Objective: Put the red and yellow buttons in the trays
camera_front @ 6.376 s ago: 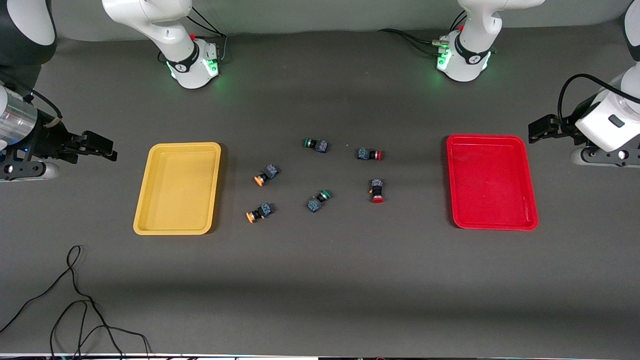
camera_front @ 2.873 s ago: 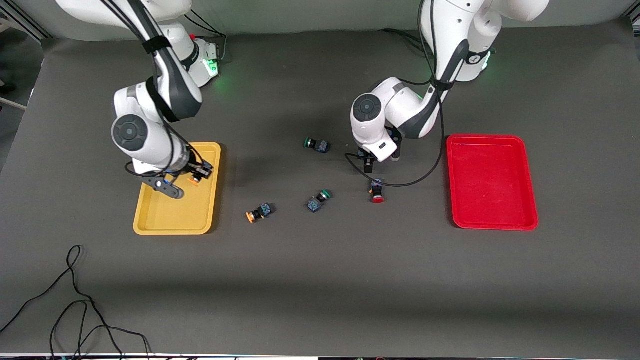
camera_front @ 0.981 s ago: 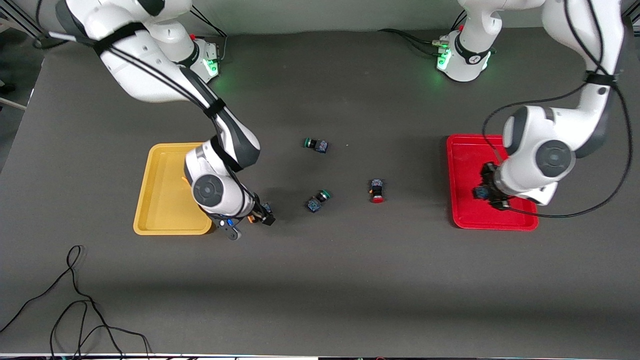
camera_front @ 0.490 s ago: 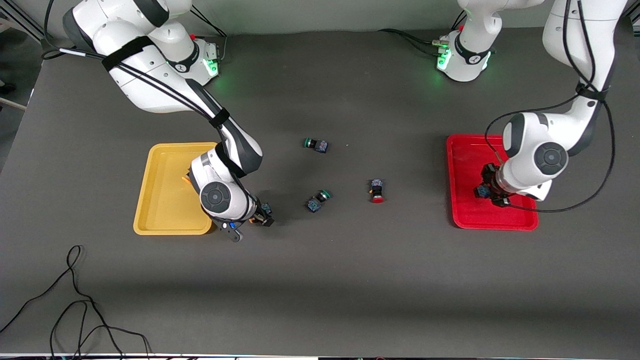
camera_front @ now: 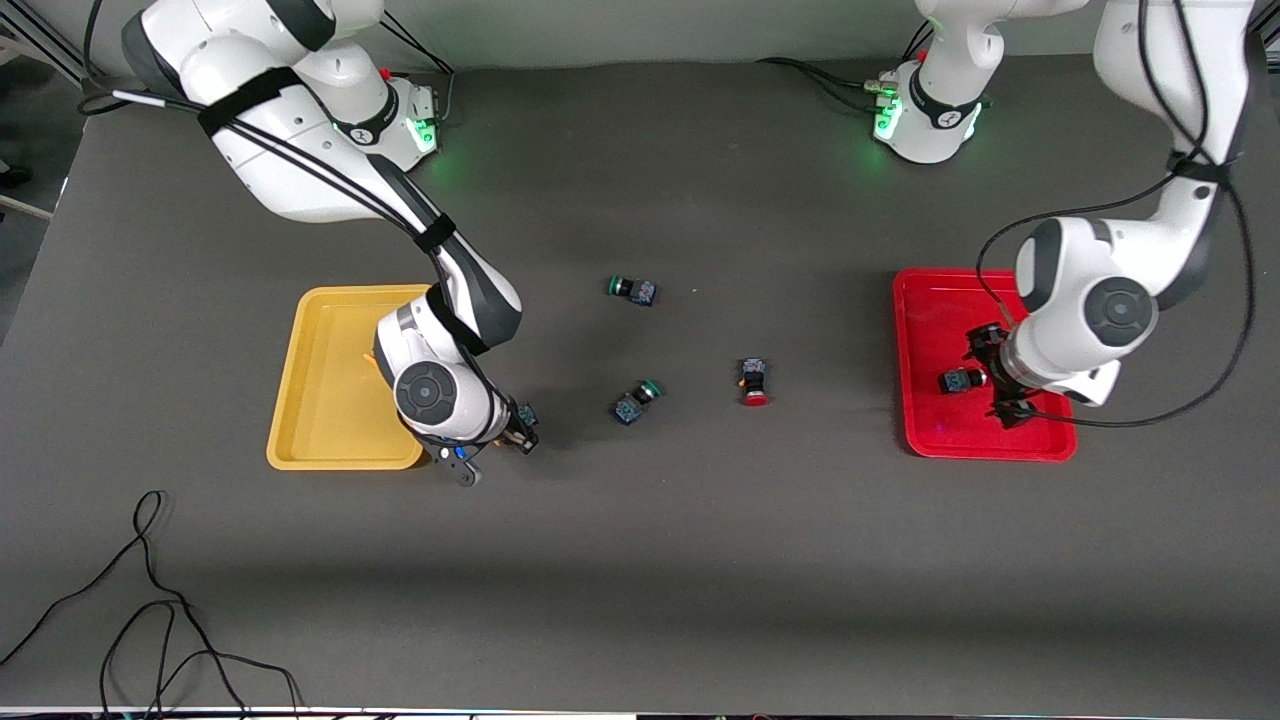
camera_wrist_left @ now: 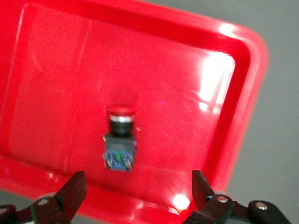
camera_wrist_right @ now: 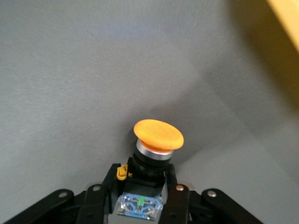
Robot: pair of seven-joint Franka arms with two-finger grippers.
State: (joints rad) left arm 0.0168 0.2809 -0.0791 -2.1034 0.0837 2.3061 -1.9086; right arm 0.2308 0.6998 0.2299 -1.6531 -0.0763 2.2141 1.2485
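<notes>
The right gripper (camera_wrist_right: 140, 196), low in the frame, is clamped on the dark body of a yellow button (camera_wrist_right: 158, 135), just off the desk (camera_front: 640, 560) by the yellow tray (camera_front: 300, 400). The left gripper (camera_wrist_left: 135, 196) is apart over a red button (camera_wrist_left: 120, 140) lying in the red tray (camera_wrist_left: 56, 70). The buttons look small, hard and light; the blocky body looks best to hold.

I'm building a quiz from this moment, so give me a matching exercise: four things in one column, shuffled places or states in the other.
1. red tray
2. right gripper
3. left gripper
4. red button on the table

a. open
b. lies between the trays
c. holds a red button
d. shut on a yellow button

Pairs: 1-c, 2-d, 3-a, 4-b
</notes>
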